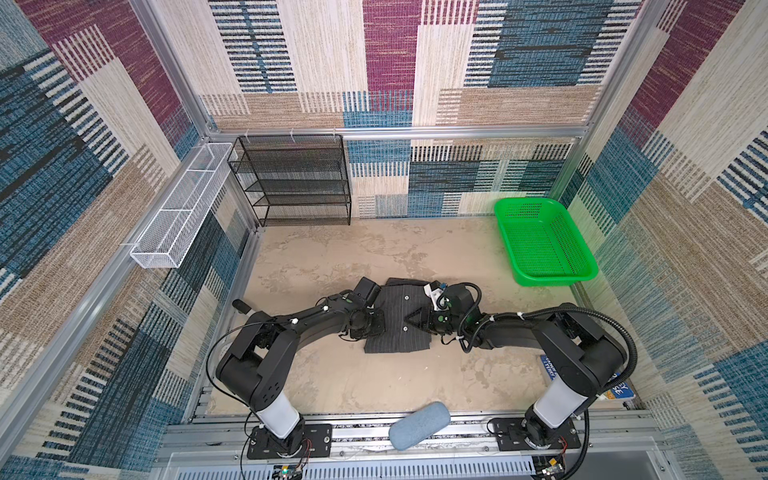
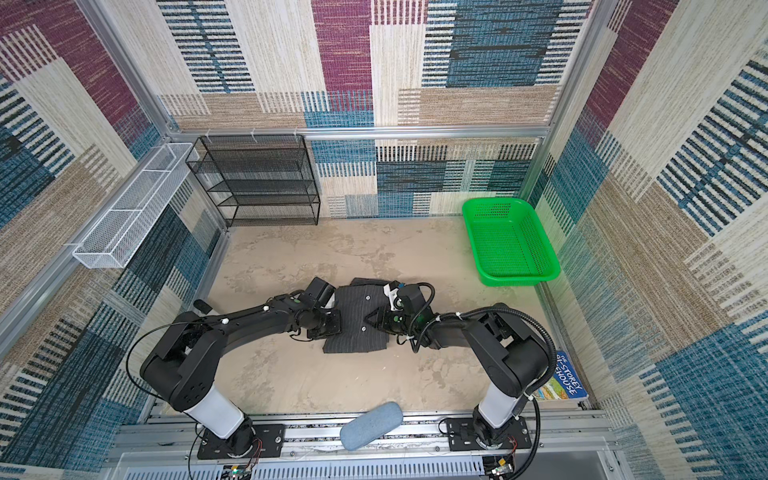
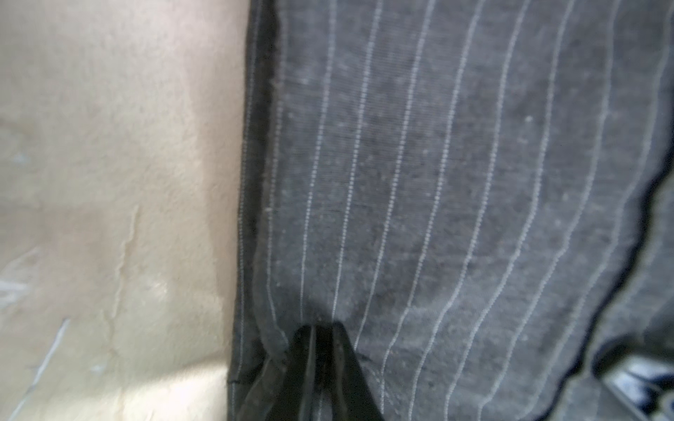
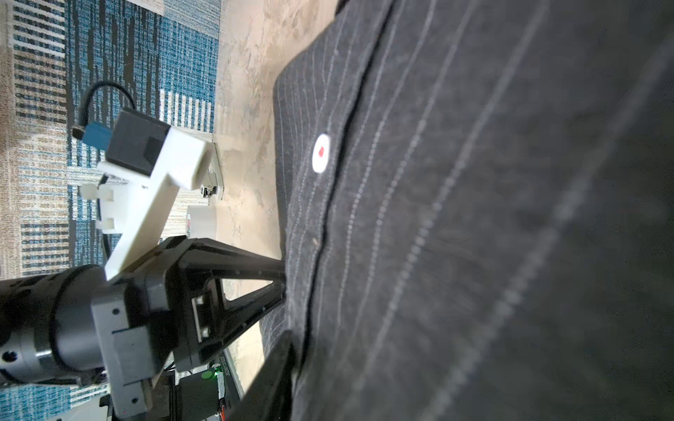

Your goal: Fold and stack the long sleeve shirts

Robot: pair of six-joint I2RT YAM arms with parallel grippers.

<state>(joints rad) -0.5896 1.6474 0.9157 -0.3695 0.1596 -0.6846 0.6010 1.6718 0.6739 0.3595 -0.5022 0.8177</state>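
Beige table (image 1: 332, 257); shirt (image 1: 395, 307) mid-table, sleeves hidden, a narrow rectangle. Left gripper (image 3: 321, 331) clamped on its 9 o'clock edge; right gripper (image 1: 409, 320) at 3 o'clock, grip unclear. Likely next: left lets go, right holds the shirt.

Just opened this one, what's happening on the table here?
A dark pinstriped shirt lies on the table, already folded into a compact rectangle. The left gripper pinches its left edge; the right gripper sits over its right half, grip unclear. No second shirt shows.
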